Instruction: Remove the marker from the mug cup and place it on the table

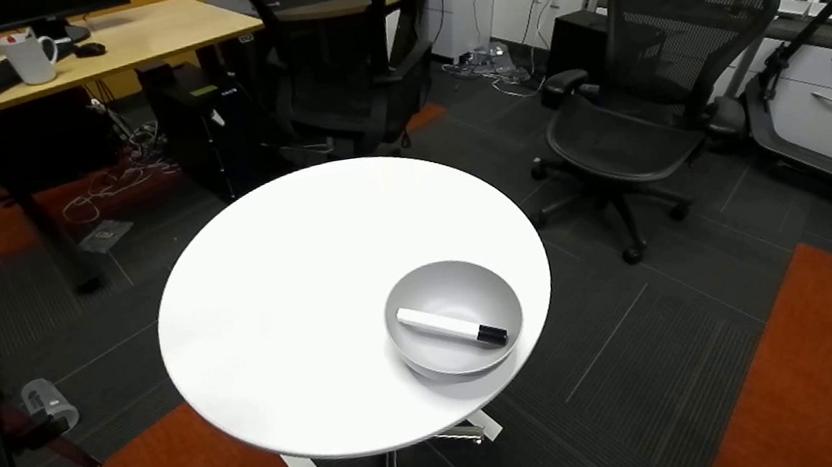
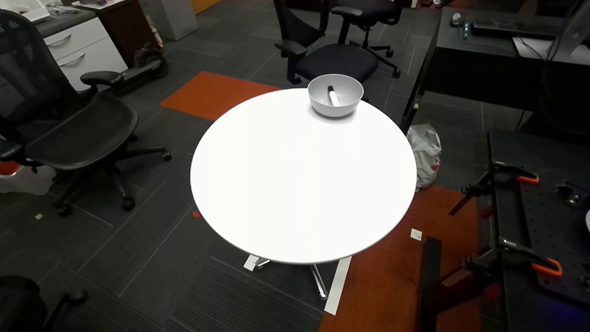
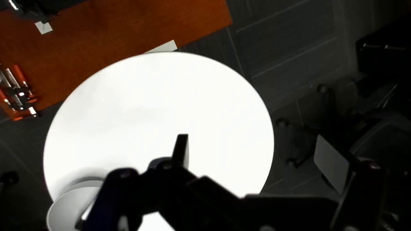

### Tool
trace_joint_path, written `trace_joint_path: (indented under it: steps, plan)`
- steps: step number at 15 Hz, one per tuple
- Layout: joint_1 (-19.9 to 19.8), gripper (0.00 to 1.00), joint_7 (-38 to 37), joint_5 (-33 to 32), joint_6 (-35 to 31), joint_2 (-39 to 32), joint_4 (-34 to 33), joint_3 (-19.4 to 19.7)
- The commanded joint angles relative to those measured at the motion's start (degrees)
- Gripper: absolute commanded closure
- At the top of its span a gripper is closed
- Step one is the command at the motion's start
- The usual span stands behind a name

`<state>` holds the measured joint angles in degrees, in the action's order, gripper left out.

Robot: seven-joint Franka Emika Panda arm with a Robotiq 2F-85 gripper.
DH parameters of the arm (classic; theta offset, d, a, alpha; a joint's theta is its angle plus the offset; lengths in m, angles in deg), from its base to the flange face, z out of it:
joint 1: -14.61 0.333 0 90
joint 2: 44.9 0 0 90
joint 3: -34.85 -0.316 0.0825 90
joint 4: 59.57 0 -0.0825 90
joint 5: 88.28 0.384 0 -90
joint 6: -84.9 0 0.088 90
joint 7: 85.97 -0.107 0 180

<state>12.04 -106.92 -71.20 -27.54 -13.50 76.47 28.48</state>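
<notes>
The marker is cradled in the bowl, near the edge of the desk, its long axis pointed black-end-first toward that edge. In the wrist view, partly hidden, it is found low and left of the pincer, whose jaws are parted wide.

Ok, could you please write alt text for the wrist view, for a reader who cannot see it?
The robot's black fingers stand wide open, holding nothing, in front of a round white table. At lower left, a round grey bowl, cut off by the bottom edge, holds a partly hidden, slim white marker.
</notes>
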Motion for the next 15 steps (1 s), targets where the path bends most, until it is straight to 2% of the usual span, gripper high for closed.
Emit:
trace_joint_path:
  steps: [1,7,15]
  plan:
    - [-3.7,0.0,-8.1,-3.4,-5.2,-6.5,-2.9,-0.1]
    - [-8.2,0.0,-22.5,-10.6,-9.7,-18.2,-8.9,1.7]
    - [-6.9,0.0,-31.8,-13.7,-10.6,-35.4,-21.6,9.0]
